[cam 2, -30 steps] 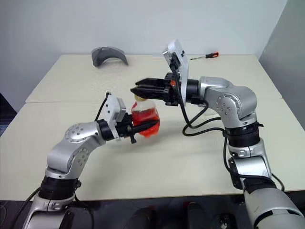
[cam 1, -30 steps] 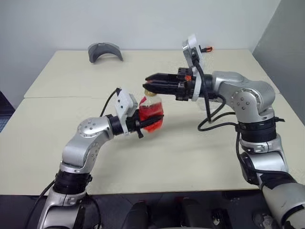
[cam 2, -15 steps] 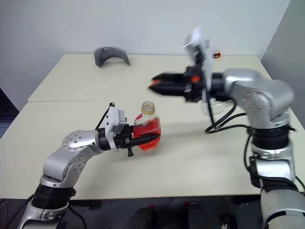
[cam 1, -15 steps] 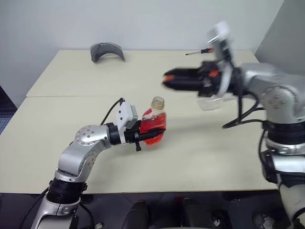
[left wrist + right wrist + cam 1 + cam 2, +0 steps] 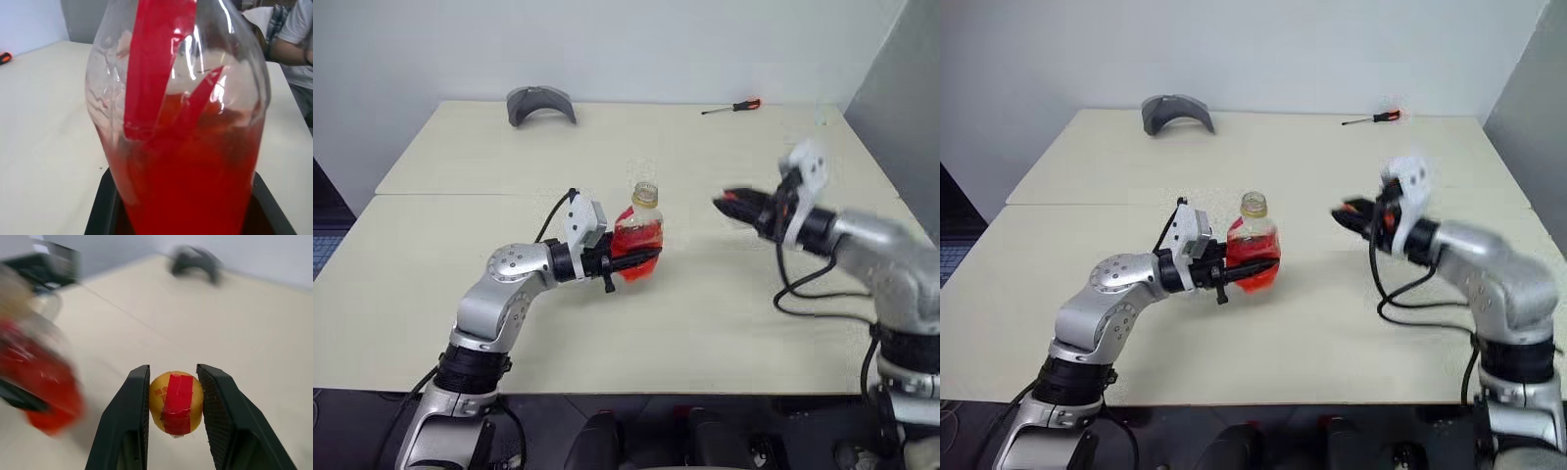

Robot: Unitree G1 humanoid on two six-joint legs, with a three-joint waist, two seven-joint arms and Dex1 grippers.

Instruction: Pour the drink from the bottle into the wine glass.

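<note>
My left gripper (image 5: 631,265) is shut on the belly of the bottle (image 5: 640,233) and holds it upright just above the table (image 5: 705,323). The bottle's narrow neck (image 5: 646,193) is uncapped. The red drink (image 5: 195,176) fills roughly its lower half. To the right of the bottle and apart from it, my right gripper (image 5: 721,204) points toward it. In the right wrist view its fingers (image 5: 132,401) are shut on the yellow-and-red cap (image 5: 176,401). The wine glass is hidden.
A grey curved object (image 5: 540,103) lies at the table's far left, and a red-handled screwdriver (image 5: 731,106) lies at the far right. A seam (image 5: 460,194) runs across the tabletop. A person's arm (image 5: 293,46) is beyond the table's edge in the left wrist view.
My right gripper has left the bottle's mouth with the cap and swung right and down. The bottle's neck now stands uncapped. The left gripper has kept the bottle in place.
</note>
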